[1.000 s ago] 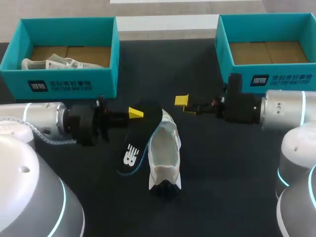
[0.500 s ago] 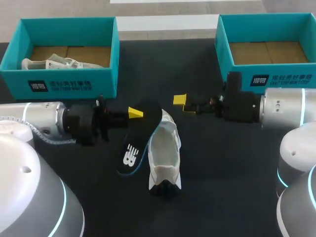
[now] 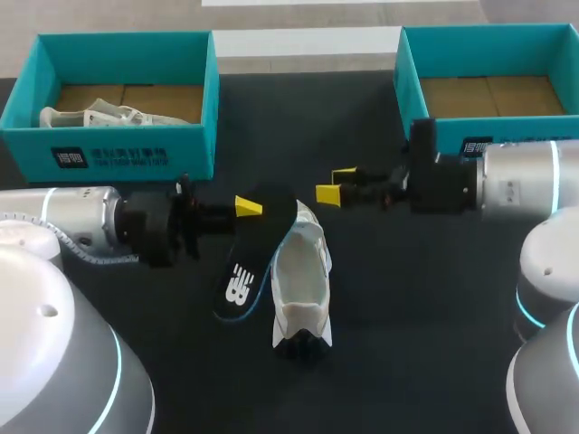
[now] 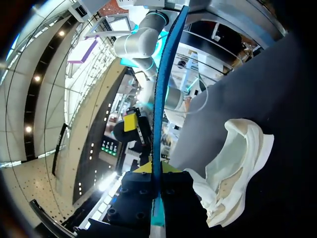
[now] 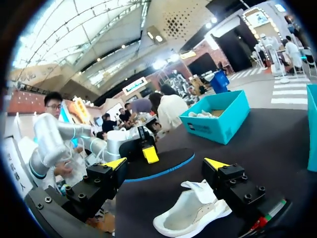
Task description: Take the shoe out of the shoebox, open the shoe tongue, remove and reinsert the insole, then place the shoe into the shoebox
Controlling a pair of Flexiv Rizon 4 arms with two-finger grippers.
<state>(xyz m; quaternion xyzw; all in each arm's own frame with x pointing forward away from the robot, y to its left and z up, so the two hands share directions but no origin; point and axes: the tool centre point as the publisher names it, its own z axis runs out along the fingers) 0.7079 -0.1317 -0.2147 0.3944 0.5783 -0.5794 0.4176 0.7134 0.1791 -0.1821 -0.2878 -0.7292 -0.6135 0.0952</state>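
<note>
While the black tabletop carried two open teal cardboard shoeboxes, the left box holding a spare white shoe and the right box showing only its cardboard floor, the white mesh sneaker lay out on the table between the arms. A thin black foam insole with a blue edge slanted down along the sneaker's left side, its upper end clamped in the left gripper. The right gripper hung spread and empty near the sneaker's far end. The insole looked light and floppy, so best pinched at one end and fed in with the free end first. The sneaker looked soft and likely to slide, so brace it at the collar.
</note>
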